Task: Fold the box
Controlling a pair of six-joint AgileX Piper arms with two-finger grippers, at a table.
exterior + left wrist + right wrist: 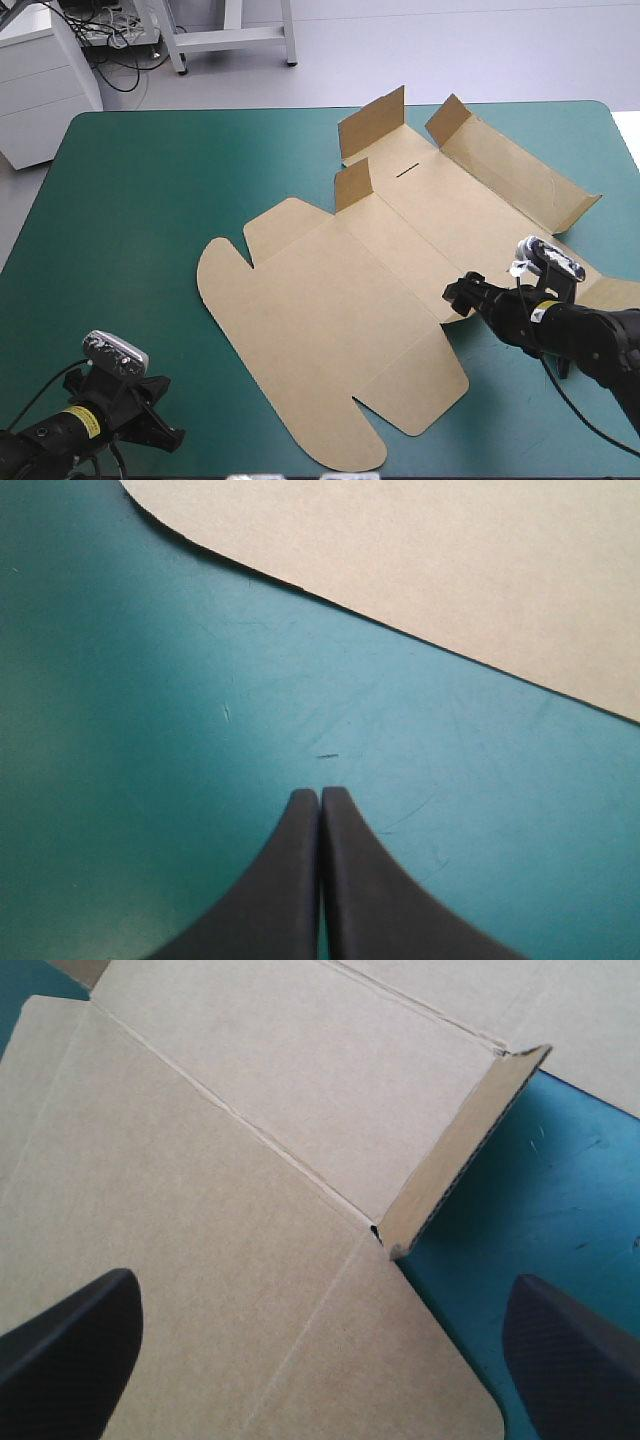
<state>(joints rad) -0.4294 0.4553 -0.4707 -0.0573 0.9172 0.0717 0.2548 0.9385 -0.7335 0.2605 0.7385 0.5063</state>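
At the near-left corner of the desk (130, 200), the left claw (320, 798) is resting clenched, its 2 black fingers pressing together into 1 point over bare teal-green cover and gripping nothing. The box's curved near edge is lying just ahead of it, untouched. The box (330, 300) is lying mid-desk as a mostly flat brown sheet, so the folding is looking barely begun. Farther in, at the sheet's right edge, the right claw (458, 298) is hovering spread wide, 1 finger over the board and 1 over the cover, holding nothing. A small side flap (460, 1150) is standing on edge just ahead, between the fingers. The step in hand is seemingly raising that right side. Next, the claw is likely needing to advance, pinch the flap and swing it along its crease. At the far end, 3 corner flaps (372, 122) and a long wall (515, 170) are already tilting up.
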